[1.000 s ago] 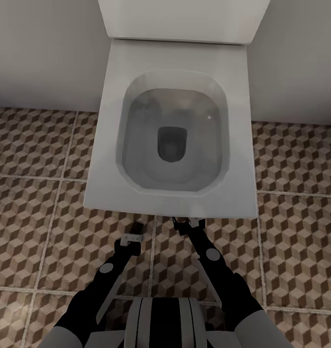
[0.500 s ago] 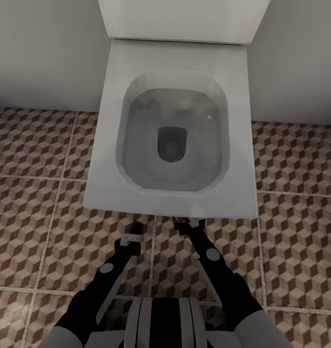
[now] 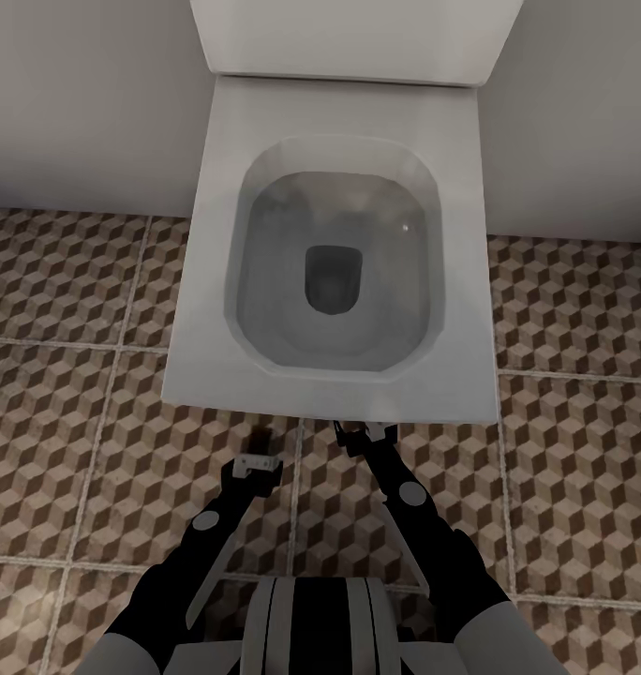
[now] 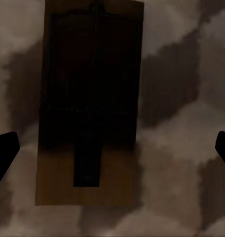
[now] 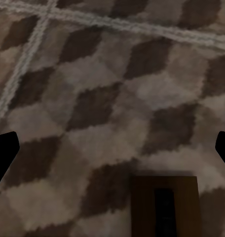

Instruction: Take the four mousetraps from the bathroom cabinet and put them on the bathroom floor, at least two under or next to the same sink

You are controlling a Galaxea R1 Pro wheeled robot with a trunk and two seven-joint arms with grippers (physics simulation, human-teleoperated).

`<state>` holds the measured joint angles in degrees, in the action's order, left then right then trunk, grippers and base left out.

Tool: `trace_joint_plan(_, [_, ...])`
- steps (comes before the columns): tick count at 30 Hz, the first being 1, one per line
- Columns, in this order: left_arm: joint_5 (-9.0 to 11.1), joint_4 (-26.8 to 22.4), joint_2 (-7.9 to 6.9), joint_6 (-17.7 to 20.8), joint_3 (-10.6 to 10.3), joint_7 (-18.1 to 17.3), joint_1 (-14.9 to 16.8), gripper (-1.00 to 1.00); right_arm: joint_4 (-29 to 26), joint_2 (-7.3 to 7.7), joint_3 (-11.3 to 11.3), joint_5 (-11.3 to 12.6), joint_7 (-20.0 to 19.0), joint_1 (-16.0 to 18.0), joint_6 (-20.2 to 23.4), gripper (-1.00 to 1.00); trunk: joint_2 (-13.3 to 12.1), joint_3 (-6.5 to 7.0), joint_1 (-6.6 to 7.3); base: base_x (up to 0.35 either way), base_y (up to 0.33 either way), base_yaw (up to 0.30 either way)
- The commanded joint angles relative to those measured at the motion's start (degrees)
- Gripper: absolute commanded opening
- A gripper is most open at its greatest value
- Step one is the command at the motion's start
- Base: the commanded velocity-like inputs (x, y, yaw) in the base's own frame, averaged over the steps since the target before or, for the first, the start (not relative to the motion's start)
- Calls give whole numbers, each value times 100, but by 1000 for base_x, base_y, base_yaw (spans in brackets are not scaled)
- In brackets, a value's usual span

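mousetrap (image 4: 90,106): flat on the bathroom floor (image 3: 564,469), right below the left gripper (image 4: 112,148), near the toilet (image 3: 335,253)
second mousetrap (image 5: 164,205): floor, by the right gripper (image 5: 112,148)
grippers: both open, empty
change: the left gripper opened and let go of the mousetrap
sink: nowhere near, so probably still to place

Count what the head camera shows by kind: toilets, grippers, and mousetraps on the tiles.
Toilets: 1, the white toilet.
Grippers: 2, the left gripper and the right gripper.
Mousetraps: 1 that can be made out, the mousetrap flat on the tiles just ahead of the left gripper.
Total: 4
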<state>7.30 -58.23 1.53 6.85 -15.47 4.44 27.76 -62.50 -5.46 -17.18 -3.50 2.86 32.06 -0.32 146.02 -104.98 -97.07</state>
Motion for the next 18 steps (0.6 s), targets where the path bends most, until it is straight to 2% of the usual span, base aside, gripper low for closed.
trace_joint_plan(1, [60, -11, -4, 27, -18, 41, 1, 100, -1, 1, -9, -37, 30, 2, -3, 100, 1, -2, 1, 0, 0, 0])
trace_joint_plan(18, [61, -32, -4, 27, -18, 39, 1, 100, 1, 1, -8, -37, 30, 2, -3, 100, 1, -2, 1, 0, 0, 0])
